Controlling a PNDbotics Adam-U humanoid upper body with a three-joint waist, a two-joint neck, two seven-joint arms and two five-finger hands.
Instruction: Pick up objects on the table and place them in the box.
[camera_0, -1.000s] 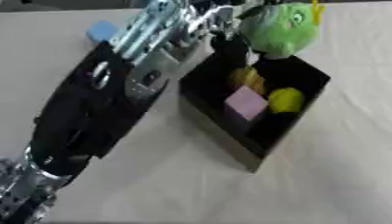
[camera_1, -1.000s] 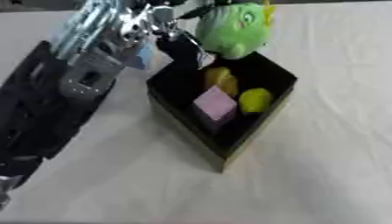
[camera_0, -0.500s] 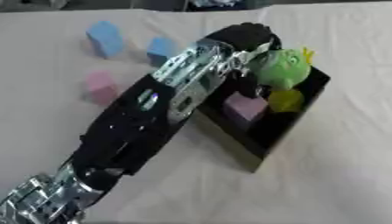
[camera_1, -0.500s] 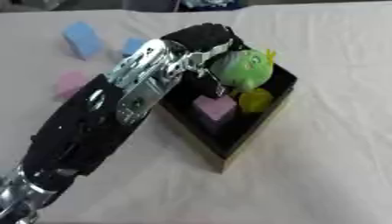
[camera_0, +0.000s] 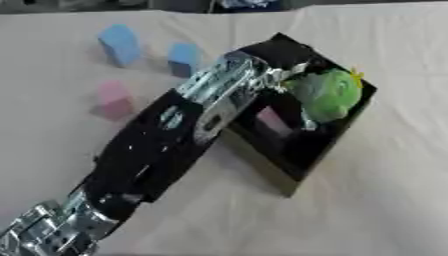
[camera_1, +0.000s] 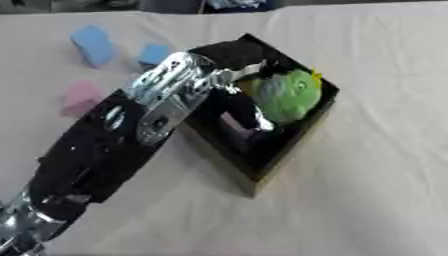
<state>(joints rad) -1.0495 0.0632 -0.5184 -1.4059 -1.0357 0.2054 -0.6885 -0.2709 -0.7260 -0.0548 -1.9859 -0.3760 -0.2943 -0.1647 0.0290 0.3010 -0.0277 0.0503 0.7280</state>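
Observation:
My left arm reaches in from the lower left, and my left hand (camera_0: 254, 75) is over the black box (camera_0: 262, 162). Its fingers are open, letting go of a green plush toy (camera_0: 328, 95) with a yellow tuft, which sits low inside the box at the far right side. A pink block (camera_0: 273, 122) shows inside the box beside the toy; the hand and toy hide whatever else lies in there. On the table to the left lie a tall blue block (camera_0: 120, 44), a smaller blue block (camera_0: 183, 57) and a pink block (camera_0: 114, 99). My right hand is out of view.
A beige cloth (camera_0: 385, 190) covers the table. The three loose blocks lie left of my forearm (camera_0: 166, 150), which crosses the middle of the view. Dark things line the table's far edge.
The green toy has come down from above the box's far rim into the box, with my left hand now letting go of it. My left arm has also shifted, bringing the blocks at left into view.

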